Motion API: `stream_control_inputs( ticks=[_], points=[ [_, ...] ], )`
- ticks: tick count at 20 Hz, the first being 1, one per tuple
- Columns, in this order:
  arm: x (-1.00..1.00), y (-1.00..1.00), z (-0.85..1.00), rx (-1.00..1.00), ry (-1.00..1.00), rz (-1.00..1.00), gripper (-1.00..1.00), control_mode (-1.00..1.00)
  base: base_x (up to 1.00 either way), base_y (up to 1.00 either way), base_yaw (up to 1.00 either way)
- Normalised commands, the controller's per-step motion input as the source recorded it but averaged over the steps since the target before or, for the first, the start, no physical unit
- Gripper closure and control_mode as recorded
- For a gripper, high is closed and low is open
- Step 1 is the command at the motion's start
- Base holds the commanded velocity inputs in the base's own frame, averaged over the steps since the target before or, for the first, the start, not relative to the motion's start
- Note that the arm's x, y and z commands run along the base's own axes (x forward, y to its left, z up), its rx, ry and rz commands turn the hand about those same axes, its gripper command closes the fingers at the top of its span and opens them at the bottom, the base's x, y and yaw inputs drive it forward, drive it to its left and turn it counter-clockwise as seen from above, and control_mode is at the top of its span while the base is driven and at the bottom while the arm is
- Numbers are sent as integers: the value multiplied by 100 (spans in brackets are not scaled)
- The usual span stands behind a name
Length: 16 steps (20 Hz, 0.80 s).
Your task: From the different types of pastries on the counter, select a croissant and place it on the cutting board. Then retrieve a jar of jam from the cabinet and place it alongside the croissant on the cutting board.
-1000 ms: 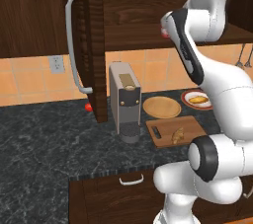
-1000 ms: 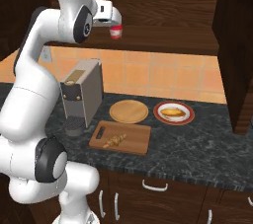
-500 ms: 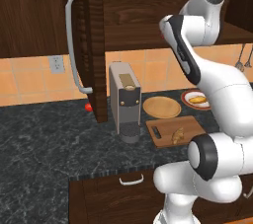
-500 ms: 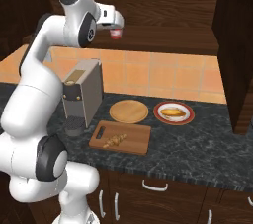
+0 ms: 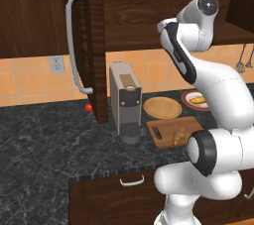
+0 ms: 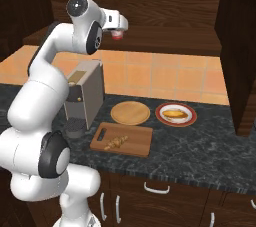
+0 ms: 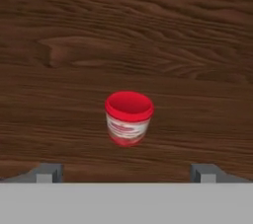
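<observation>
- Two finger tips (image 7: 45, 172) stand wide apart at the bottom of our hand view; we read the end effector (image 7: 126, 174) as open and empty, with the jar of jam (image 7: 128, 118) centred between and beyond them, not touched.
- Nearest us on the tabletop (image 5: 44, 140), the cutting board (image 6: 131, 139) already carries the croissant (image 6: 115, 142); space is left beside it for the jar.
- Just behind the board we note a round wooden plate (image 6: 130, 112), a red-rimmed plate with the paler bun (image 6: 175, 114), and a grey coffee machine (image 5: 125, 100) to the left.
- Farther up, the cabinet (image 5: 92, 45) door hangs open; the jar stands upright on the wooden shelf (image 7: 197, 45) inside, under the end effector (image 6: 117, 32).
- Handling, as we judge it: small, rigid, light, likely smooth-sided, so it could slip or tip. We would take it across the body, below the lid, with fingers square to the sides.
</observation>
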Motion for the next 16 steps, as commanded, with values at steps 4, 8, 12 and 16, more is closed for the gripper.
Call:
stream_control_inputs(
  ticks=[4,8,12,16],
  points=[
    [50,0,0,0,0,0,-100,-100,0,0,0],
    [27,0,0,0,0,0,-100,-100,0,0,0],
    [18,0,-6,0,0,0,-100,-100,0,0,0],
    [16,-1,-17,0,0,0,-100,-100,0,0,0]
  ],
)
